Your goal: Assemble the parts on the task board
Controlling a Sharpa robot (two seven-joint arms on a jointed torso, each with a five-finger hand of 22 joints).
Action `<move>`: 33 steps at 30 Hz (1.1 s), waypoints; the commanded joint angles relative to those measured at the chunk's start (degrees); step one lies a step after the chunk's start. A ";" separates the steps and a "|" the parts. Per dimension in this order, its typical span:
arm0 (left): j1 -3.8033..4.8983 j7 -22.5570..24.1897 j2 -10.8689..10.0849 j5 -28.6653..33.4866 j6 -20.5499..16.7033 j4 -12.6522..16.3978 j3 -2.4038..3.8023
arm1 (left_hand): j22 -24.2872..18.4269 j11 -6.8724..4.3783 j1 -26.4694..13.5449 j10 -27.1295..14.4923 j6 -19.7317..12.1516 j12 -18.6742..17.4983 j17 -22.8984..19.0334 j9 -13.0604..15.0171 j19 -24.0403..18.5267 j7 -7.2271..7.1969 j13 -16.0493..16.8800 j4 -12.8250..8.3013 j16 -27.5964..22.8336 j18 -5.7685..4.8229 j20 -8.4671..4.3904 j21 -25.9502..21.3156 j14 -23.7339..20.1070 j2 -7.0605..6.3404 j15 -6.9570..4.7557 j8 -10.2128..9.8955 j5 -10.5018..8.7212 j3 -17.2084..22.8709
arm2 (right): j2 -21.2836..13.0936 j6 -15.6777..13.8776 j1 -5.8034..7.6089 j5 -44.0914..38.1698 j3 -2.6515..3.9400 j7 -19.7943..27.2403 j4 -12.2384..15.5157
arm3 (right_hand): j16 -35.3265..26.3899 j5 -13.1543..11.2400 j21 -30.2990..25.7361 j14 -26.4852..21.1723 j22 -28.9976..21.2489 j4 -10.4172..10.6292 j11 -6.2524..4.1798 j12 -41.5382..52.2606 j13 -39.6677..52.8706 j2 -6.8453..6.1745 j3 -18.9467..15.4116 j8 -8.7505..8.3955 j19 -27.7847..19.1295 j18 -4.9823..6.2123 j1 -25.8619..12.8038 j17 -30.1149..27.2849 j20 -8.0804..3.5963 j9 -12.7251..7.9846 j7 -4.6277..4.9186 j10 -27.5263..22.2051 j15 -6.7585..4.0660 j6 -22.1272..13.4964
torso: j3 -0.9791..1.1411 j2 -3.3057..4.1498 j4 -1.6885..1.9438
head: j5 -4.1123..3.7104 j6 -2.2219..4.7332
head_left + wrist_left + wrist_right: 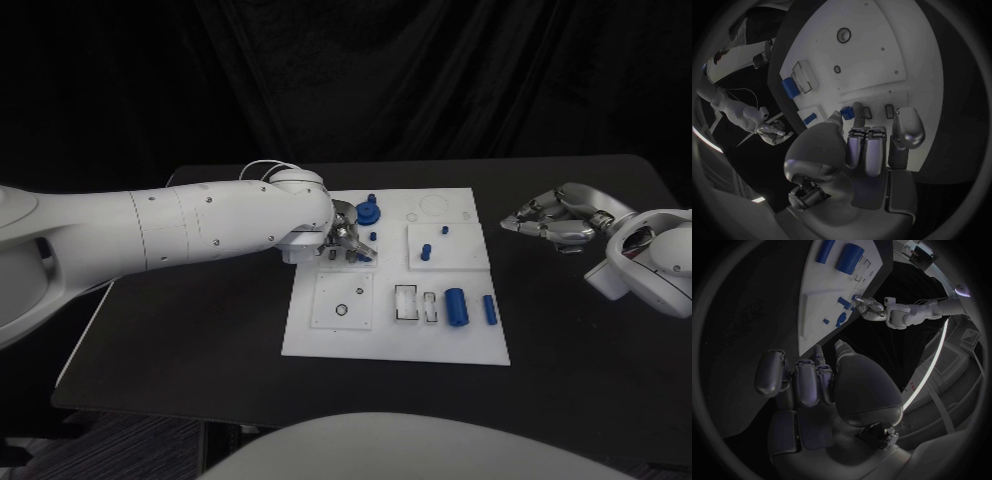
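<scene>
From the head view, the white task board (pixel 397 345) lay flat in the middle of the black table (pixel 577 330). The left hand (pixel 338 240) was over the board's left edge, fingers pointing down at it. I could not tell if it held anything. A blue round part (pixel 371 211) stood up on the board just past that hand. A big blue cylinder (pixel 456 307) lay near the board's front edge, its long side running front to back. A thinner blue bar (pixel 489 309) lay beside it, pointing the same way. The right hand (pixel 555 222) was off the board's right side, fingers curled in, with nothing seen in it.

In the left wrist view, the left hand (pixel 873 145) had its fingers close together over the board (pixel 879 45), with a small blue part (pixel 846 113) at its fingertips.

In the right wrist view, the right hand (pixel 804 380) hung over the table beside the board (pixel 817 305), fingers bent and holding nothing.
</scene>
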 commanded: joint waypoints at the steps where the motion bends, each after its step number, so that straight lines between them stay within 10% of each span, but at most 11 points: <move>1: -0.39 1.19 -0.01 -0.05 0.15 -0.02 -0.18 | 4.79 0.57 0.78 5.96 -0.52 0.20 15.09 -0.26 -0.22 -0.03 15.09 -0.72 -0.07 0.90 0.28 -0.38 5.95 0.16 0.42 -0.43 0.63 0.37 | -0.03 0.57 -0.16 0.02 0.04 -0.92 -0.02 | -0.20 0.27 -0.16 2.40 2.27 0.00 0.12 -0.28 5.00 -0.01 0.04 -0.34 -0.36 0.37 -0.02 4.06 0.02 -0.08 -0.14 -0.41 0.01 0.34 | 0.01 0.01 0.00 | 0.03 0.00; 18: -0.43 3.36 -0.91 -0.05 -1.60 0.51 -0.18 | 5.01 0.79 3.92 5.96 -0.67 0.20 15.09 -3.81 -0.65 0.18 15.09 -4.16 -0.07 1.04 0.56 -1.39 5.95 0.19 0.68 -3.51 8.54 4.47 | -0.18 1.09 -0.26 0.02 0.04 -1.39 0.03 | -0.33 0.63 -0.50 2.35 2.12 -0.23 0.12 -0.34 4.91 0.15 0.34 -0.42 -0.46 0.43 0.44 3.95 0.03 -0.16 -0.13 -0.51 0.01 0.28 | -0.05 -0.06 0.08 | -0.06 0.00; 28: -0.43 2.93 -3.82 -0.05 -3.35 2.93 -0.18 | 5.61 0.61 3.66 5.96 0.70 0.20 15.09 -4.50 0.06 -0.03 15.09 -4.35 -0.07 0.80 0.50 -0.25 5.95 -0.44 0.55 -3.45 8.44 5.16 | -0.43 1.26 -0.32 0.02 0.03 -1.51 0.05 | -0.34 0.96 -0.57 2.34 2.09 -0.29 0.13 -0.33 4.93 0.15 0.43 -0.45 -0.47 0.44 0.60 3.95 0.03 -0.20 -0.11 -0.50 0.02 0.27 | -0.06 -0.06 0.10 | 0.02 0.00; 33: -0.43 2.56 -5.18 -0.05 -3.97 3.88 -0.18 | 5.91 0.55 2.05 5.96 1.64 0.20 15.09 -4.99 0.40 -0.06 15.09 -3.33 -0.07 0.72 0.40 0.06 5.95 -1.04 0.47 -3.39 5.26 4.92 | -0.55 1.37 -0.34 0.02 0.03 -1.58 0.06 | -0.33 1.04 -0.61 2.34 2.08 -0.29 0.13 -0.34 4.91 0.14 0.45 -0.46 -0.48 0.45 0.62 3.95 0.03 -0.20 -0.11 -0.52 0.02 0.27 | -0.07 -0.04 0.13 | -0.07 0.00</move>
